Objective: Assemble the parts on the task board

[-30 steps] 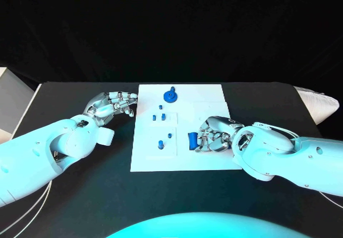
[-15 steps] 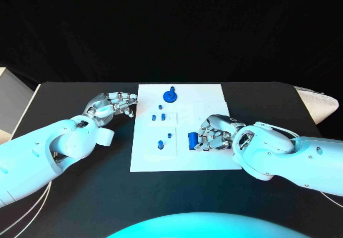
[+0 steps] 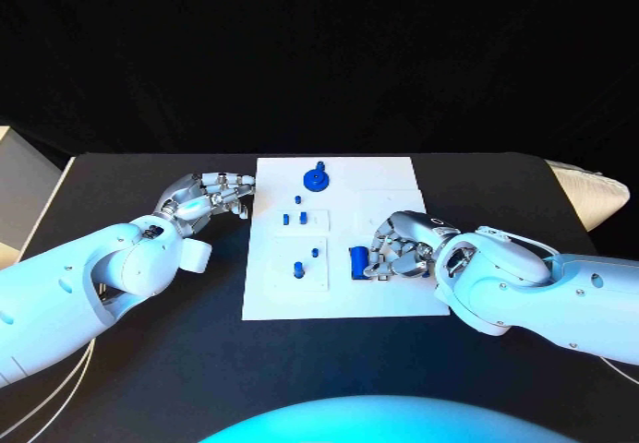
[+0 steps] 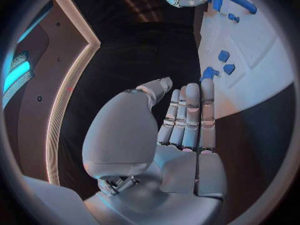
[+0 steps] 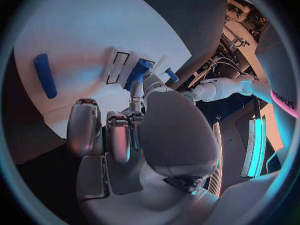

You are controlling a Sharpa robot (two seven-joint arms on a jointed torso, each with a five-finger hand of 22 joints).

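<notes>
Inspection runs from the near edge of the table outward. Task board (image 3: 386, 291) lies flat at the centre of the black table (image 3: 160, 369). Right hand (image 3: 403, 247) rests over the board's right side, fingers curled inward beside a blue cylindrical part (image 3: 358, 261); whether they actually grip it or not cannot be told. A small blue peg (image 3: 298, 269) stands in the board to the left of that part, with a smaller stud (image 3: 316, 251) just beyond it. Two short blue pieces (image 3: 295, 219) sit side by side further back. Left hand (image 3: 210, 197) hovers above the table beside the board's left edge, fingers straight and close together, holding nothing. A blue disc-shaped part (image 3: 317, 178) sits at the far end.
</notes>
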